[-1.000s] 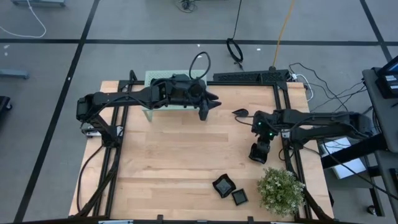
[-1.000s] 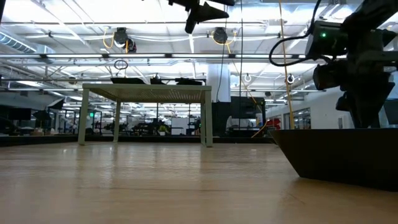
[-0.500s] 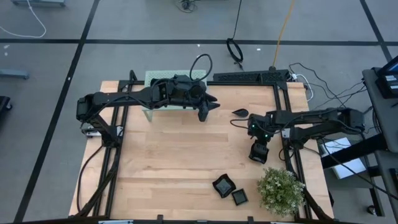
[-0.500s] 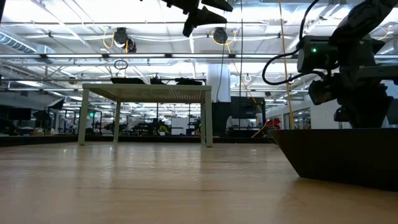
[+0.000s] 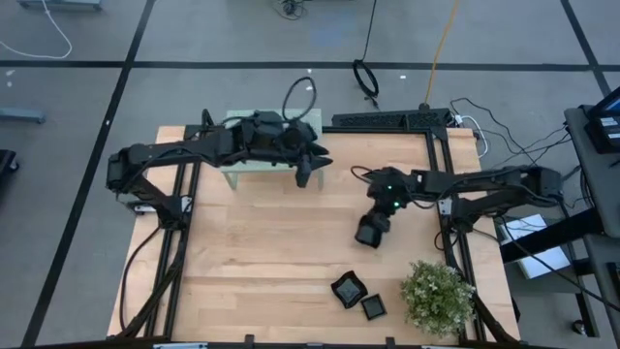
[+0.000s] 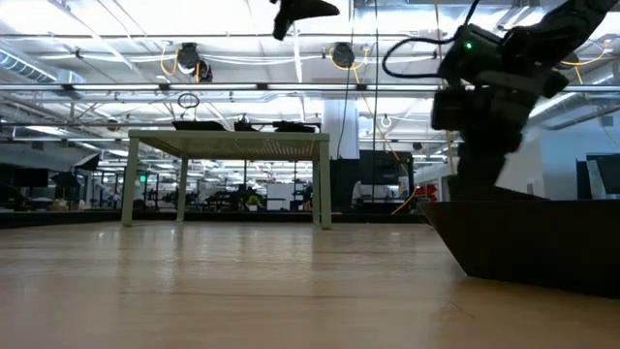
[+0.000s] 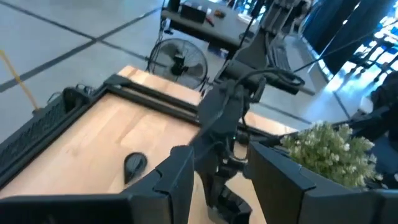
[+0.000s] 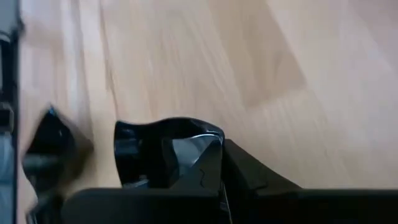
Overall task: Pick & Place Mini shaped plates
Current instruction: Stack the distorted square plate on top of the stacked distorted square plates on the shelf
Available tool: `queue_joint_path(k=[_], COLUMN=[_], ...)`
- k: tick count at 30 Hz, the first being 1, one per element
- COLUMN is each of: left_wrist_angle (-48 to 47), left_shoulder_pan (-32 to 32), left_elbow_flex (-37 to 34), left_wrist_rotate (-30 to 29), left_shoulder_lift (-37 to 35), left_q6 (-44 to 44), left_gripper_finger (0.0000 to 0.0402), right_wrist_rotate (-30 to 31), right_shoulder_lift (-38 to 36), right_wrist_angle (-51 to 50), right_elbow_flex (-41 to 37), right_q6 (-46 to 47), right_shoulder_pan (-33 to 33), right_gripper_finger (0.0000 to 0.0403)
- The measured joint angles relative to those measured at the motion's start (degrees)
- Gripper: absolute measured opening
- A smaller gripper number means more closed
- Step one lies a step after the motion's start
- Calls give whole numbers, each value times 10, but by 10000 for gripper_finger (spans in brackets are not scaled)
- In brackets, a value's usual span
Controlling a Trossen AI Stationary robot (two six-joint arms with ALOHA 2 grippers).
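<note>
Your right gripper [image 5: 369, 233] is clamped on a mini plate [image 8: 163, 149] above the middle of the surface [image 5: 262, 252]. The grip catches only the rim, so a quick swing could shake it loose. Your left gripper [image 5: 305, 174] hovers open by the green platform [image 5: 232, 121].

A dark dish [image 6: 528, 242] sits close on the wooden table [image 6: 242, 291], green platform [image 6: 228, 145] behind.
</note>
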Motion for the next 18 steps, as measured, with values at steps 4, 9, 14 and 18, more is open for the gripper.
queue_joint_path(k=[4,9,14,18], left_wrist_angle=[-2,1,3,2], left_shoulder_pan=[0,0,0,0], left_elbow_flex=[0,0,0,0], left_wrist_rotate=[-1,-1,-2,-2], left_shoulder_lift=[-29,-54,-66,-72], left_q6=[14,35,40,40], left_gripper_finger=[154,154,154,154], right_wrist_rotate=[3,13,-3,-16], right_shoulder_lift=[73,203,305,358], right_wrist_angle=[23,21,26,28], right_elbow_flex=[43,133,244,326], right_q6=[-17,-83,-131,-151], right_shoulder_pan=[0,-4,-10,-10], right_gripper_finger=[0,0,0,0])
